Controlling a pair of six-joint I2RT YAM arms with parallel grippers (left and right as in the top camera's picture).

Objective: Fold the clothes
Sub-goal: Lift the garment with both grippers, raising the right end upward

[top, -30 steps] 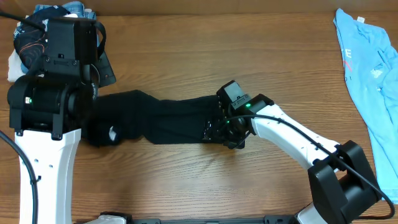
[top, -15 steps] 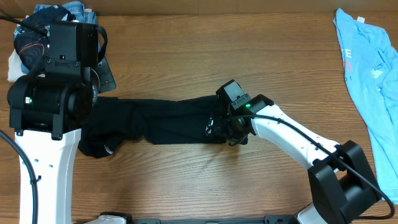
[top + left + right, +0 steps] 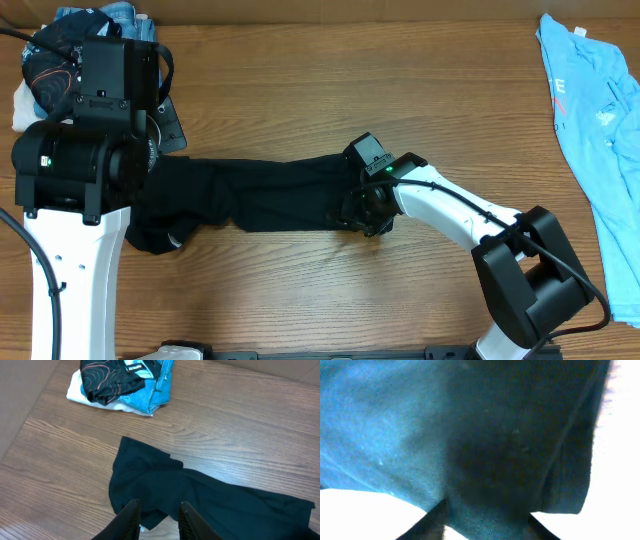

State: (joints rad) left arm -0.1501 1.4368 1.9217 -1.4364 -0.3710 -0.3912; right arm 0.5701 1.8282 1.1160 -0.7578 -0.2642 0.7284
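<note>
Wooden desk, strewn with laundry: black garment stretched across its middle, left gripper hovering empty above it and right gripper closing on its right end.

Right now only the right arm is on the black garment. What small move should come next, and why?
Probably close the right gripper, then draw it gently rightward while the left gripper hovers empty above the cloth. The black garment lies stretched beneath them but is bunched and wrinkled near the left end, so it likely needs flattening on the table before any fold.
</note>
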